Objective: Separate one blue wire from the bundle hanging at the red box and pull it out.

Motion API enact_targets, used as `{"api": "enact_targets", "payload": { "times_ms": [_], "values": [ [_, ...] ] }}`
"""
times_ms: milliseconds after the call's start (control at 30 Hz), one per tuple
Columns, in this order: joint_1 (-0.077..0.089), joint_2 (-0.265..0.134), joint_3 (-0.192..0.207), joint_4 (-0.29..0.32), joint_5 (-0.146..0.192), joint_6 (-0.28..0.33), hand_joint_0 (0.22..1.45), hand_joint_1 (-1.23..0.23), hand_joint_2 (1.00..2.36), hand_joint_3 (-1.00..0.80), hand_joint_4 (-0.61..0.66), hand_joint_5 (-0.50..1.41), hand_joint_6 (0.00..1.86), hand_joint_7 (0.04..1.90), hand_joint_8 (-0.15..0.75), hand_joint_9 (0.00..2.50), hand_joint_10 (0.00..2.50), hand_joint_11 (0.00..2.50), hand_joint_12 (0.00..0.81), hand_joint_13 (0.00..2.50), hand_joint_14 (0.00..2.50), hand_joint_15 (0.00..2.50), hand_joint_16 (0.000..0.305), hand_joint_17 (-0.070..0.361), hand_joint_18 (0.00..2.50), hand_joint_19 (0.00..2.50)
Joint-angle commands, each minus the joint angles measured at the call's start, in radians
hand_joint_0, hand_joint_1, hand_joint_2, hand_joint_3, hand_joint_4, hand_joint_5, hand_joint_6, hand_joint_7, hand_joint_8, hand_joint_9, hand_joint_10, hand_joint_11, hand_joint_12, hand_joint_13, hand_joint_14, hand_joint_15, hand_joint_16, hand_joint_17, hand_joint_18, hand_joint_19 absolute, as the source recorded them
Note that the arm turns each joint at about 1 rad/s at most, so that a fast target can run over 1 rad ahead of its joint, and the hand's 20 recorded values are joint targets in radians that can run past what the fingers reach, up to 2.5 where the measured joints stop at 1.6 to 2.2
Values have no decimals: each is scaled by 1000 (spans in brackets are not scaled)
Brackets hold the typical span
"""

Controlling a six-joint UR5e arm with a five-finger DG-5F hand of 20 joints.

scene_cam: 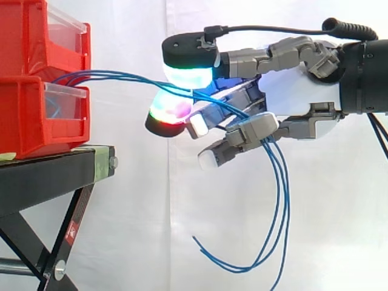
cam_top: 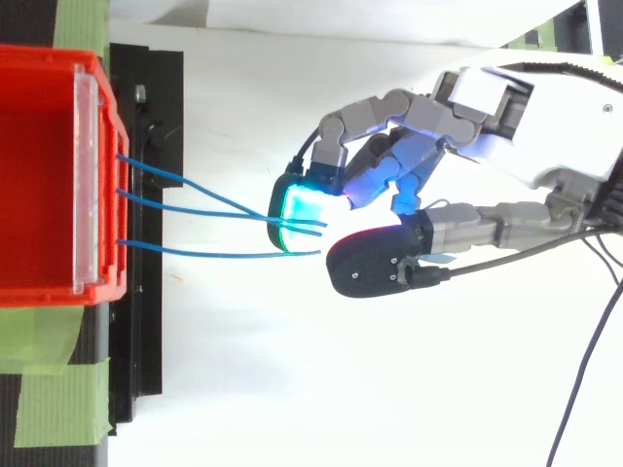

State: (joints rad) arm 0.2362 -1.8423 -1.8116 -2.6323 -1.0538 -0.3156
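Note:
Three blue wires [scene_cam: 115,76] [cam_top: 195,199] come out of the front of the stacked red bins [scene_cam: 24,115] [cam_top: 39,175] and run right into my hand [scene_cam: 297,97] [cam_top: 526,126]. The hand reaches in from the right, level with the bins. A white-cyan glowing fingertip [scene_cam: 188,76] sits above the wires and a green-red one [scene_cam: 170,110] below, closed on them. Whether all three wires are pinched I cannot tell. Behind the pads the wires pass through the other curled fingers and hang down in long loops [scene_cam: 280,200], their loose ends dangling free.
The bins rest on a black stand [scene_cam: 42,176] [cam_top: 146,321] with green tape [cam_top: 58,409] at its near corner. A white curtain [scene_cam: 139,212] hangs behind, with open air between the bins and the hand.

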Motion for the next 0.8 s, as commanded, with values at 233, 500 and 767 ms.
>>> {"api": "enact_targets", "payload": {
  "times_ms": [233, 500, 767],
  "values": [
    [0, 0, 0, 0, 0, -2, 624, -500, 1021, -229, 216, -216, 816, 1050, 358, 1053, 19, 1088, 303, 1426, 455, 1458, 48, 108, 685, 674],
    [0, 0, 0, 3, 0, 0, 630, -429, 1025, -139, 211, -189, 789, 1085, 362, 1135, 21, 1100, 300, 1446, 417, 1479, 48, 108, 686, 681],
    [0, 0, 0, 3, 0, 0, 636, -512, 1029, -77, 221, -168, 746, 1115, 368, 1169, 21, 1134, 298, 1465, 351, 1518, 47, 106, 691, 666]
  ]
}}
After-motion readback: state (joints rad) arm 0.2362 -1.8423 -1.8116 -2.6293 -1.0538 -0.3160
